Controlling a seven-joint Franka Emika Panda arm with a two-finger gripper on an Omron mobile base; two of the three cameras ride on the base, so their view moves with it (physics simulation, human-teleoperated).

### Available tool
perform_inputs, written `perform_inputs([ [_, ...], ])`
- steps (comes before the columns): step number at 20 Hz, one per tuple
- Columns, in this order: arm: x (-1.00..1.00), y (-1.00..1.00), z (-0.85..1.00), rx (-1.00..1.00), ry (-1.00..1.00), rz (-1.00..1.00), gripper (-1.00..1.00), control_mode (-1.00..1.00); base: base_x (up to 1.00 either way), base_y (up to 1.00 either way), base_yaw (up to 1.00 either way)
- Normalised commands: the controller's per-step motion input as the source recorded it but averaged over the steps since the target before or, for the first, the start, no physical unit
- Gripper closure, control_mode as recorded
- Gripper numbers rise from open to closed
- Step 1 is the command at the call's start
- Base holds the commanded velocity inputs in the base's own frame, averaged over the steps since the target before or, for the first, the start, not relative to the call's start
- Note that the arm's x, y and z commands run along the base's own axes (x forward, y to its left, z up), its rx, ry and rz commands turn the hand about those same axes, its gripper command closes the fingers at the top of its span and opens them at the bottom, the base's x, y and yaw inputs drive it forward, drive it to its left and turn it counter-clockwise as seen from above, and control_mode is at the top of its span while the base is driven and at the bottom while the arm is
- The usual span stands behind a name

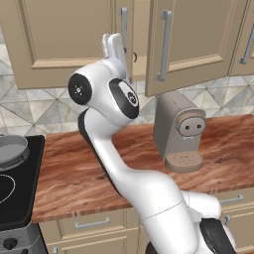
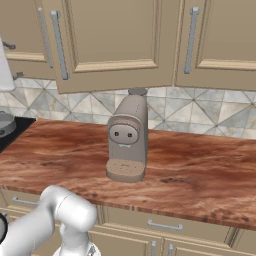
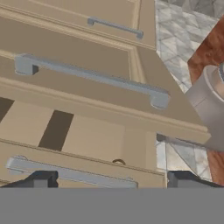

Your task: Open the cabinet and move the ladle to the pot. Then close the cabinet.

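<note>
**Cabinet ajar, hand raised at the gap**

The cabinet [image 1: 163,44] hangs above the worktop [image 1: 74,168], and its right door stands swung out a little, leaving a gap at the middle seam. From the left base view the white arm reaches up, with the gripper [image 1: 115,49] raised in front of that gap beside the left door's handle [image 1: 123,30]. The right base view gives the ajar door from the other side, its handle [image 2: 58,45] near the edge.

The hand view looks into the opening: a pale shelf inside, and a small dark curve [image 3: 118,162] just past the door edge, too little to name. The finger tips [image 3: 41,179] stand wide apart, holding nothing.

The pot [image 1: 12,149] sits on the black hob at the worktop's left end. The coffee machine [image 1: 179,131] stands toward the back of the worktop, under the ajar door.
</note>
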Motion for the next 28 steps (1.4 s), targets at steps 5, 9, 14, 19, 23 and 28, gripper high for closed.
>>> perform_inputs([
  [5,0.03,-0.22,-0.03,0.21,0.0,-0.04,-1.0,-1.0,0.0,0.0,0.0],
  [9,0.01,-0.1,-0.04,0.16,0.0,-0.06,-1.0,-1.0,0.0,0.0,0.0],
  [14,0.0,-0.15,-0.04,0.17,-0.02,-0.07,-1.0,-1.0,0.0,0.0,0.0],
  [19,0.0,-0.08,-0.16,0.17,-0.05,-0.08,-1.0,-1.0,0.0,0.0,0.0],
  [23,-0.03,0.08,-0.28,0.12,-0.09,-0.1,-1.0,-1.0,0.0,0.0,0.0],
  [28,-0.71,0.69,-0.03,-0.01,-0.33,0.0,-1.0,-1.0,0.0,0.0,0.0],
])
